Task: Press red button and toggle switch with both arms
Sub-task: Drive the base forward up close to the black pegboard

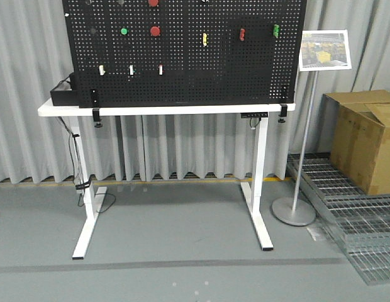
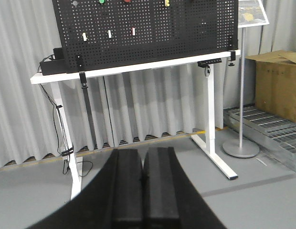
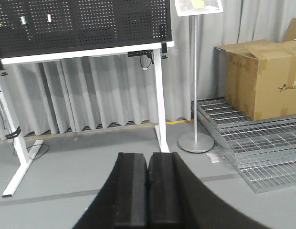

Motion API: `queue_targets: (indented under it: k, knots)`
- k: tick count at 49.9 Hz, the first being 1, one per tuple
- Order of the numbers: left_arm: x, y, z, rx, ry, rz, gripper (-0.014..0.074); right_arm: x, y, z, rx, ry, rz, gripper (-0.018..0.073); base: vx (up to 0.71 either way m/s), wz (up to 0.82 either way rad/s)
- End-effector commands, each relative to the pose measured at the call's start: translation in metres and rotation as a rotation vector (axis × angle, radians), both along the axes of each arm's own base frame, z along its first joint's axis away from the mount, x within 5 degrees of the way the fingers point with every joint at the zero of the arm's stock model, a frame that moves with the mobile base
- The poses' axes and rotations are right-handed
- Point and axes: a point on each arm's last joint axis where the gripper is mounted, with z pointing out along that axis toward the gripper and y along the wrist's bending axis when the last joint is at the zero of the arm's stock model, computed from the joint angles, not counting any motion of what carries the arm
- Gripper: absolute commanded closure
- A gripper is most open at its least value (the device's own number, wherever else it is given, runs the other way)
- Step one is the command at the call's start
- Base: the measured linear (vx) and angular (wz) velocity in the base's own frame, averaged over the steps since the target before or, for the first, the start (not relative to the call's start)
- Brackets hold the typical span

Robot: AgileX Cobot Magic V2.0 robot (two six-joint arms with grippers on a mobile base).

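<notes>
Exterior front-facing view: the red button [image 1: 155,31] sits left of centre, high on the black pegboard [image 1: 182,69] above the white table [image 1: 163,109] edge — open floor [image 1: 182,239] before it — with the left gripper [image 2: 142,179] and right gripper [image 3: 148,186] well back, pads pressed together.

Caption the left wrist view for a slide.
Shut left end effector low in frame, black pegboard on white table ahead.

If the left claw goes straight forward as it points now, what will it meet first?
The left claw, shut, aims above the white table. The black pegboard stands in that line, so it would probably meet that first; depth is unclear.
</notes>
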Motion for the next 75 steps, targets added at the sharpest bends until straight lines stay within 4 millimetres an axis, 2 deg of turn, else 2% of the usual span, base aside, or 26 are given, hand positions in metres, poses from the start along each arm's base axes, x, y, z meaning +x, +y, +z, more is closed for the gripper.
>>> queue_targets:
  k: [1,75]
  knots:
    - [-0.0002,-0.0003,-0.0037,-0.023,-0.055,-0.005,0.0595,-0.0005,-0.0001,0.0047,-0.017,-0.088,-0.004,0.0562,0.34,0.00]
    - [-0.0002,-0.0003,-0.0037,-0.023,-0.055,-0.005,0.0595,-0.0005,-0.0001,0.0047,-0.017,-0.088,-0.004,0.0562,0.47,0.02]
